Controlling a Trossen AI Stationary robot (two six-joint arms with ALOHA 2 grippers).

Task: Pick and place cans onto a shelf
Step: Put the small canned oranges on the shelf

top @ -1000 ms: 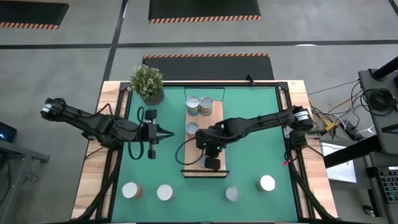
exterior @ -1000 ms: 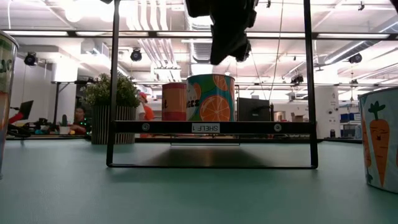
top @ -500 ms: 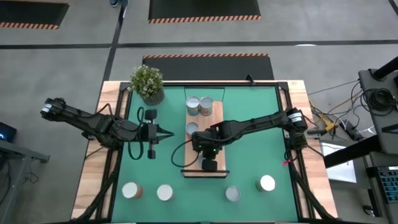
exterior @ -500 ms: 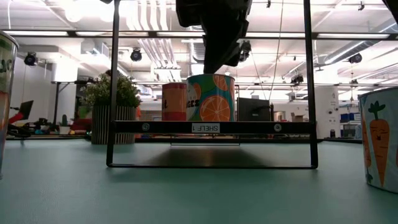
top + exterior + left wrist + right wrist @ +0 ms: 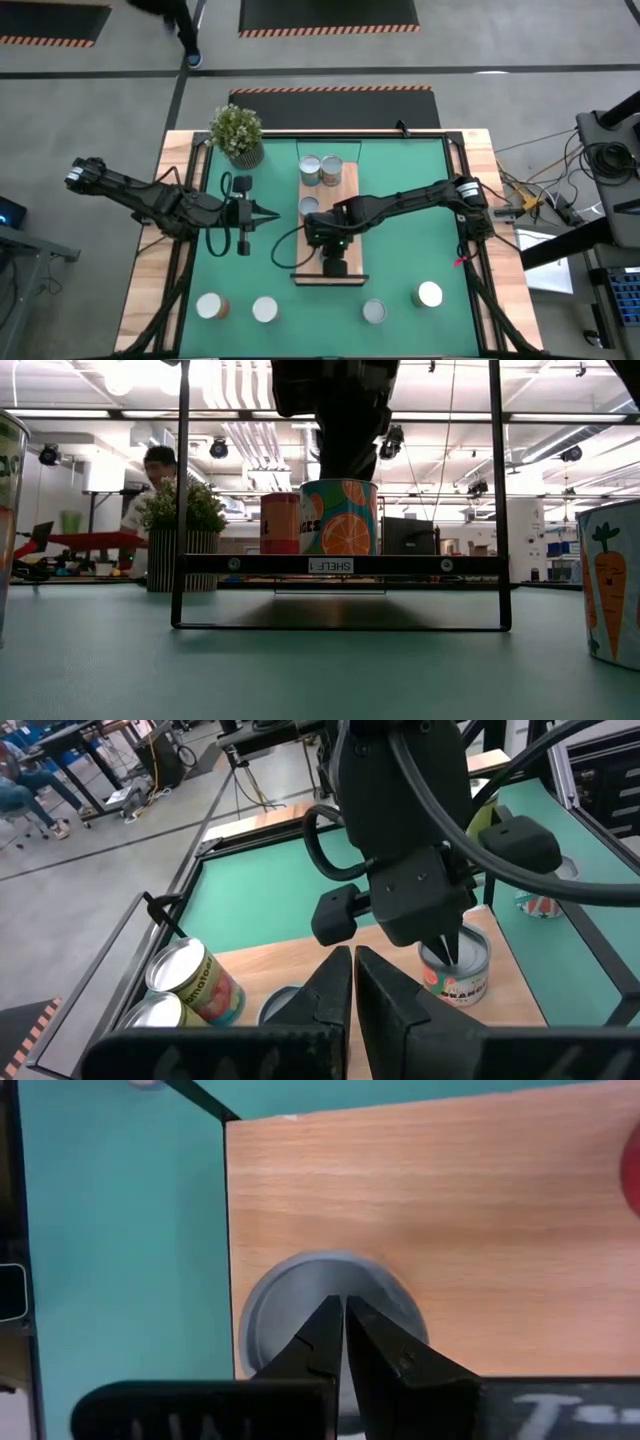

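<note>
In the high view the shelf (image 5: 332, 225), a light-wood plank, lies at the centre of the green mat (image 5: 400, 250). Two cans (image 5: 320, 170) stand side by side at its upper end, and a third can (image 5: 309, 207) stands just below them on its left edge. The right gripper (image 5: 322, 232) hangs over the lower part of the plank, just below that third can, its arm reaching in from the right of the frame. The right wrist view shows its fingers (image 5: 330, 1342) pressed together with nothing between them, their tips directly above the grey round top of a can (image 5: 330, 1320) that sits on the wood near the plank's edge; whether the tips touch the lid cannot be told.

The left gripper (image 5: 272, 214) sits over bare mat left of centre, apart from the shelf, its fingers (image 5: 345, 990) also clenched on nothing. From its wrist view the orange-labelled can (image 5: 455, 965) stands under the right arm's pointed tip.

Four more cans wait along the lower edge of the high view: an orange-sided can (image 5: 211, 306), a white-topped one (image 5: 264, 309), a grey-topped one (image 5: 374, 312) and another white-topped one (image 5: 429, 294). A potted plant (image 5: 237, 133) stands at the mat's upper left corner.

In the low view the orange-fruit can (image 5: 339, 518) stands on the raised shelf board (image 5: 340, 565), a carrot-labelled can (image 5: 612, 585) fills the right edge, and a person (image 5: 150, 475) shows behind the plant at left
</note>
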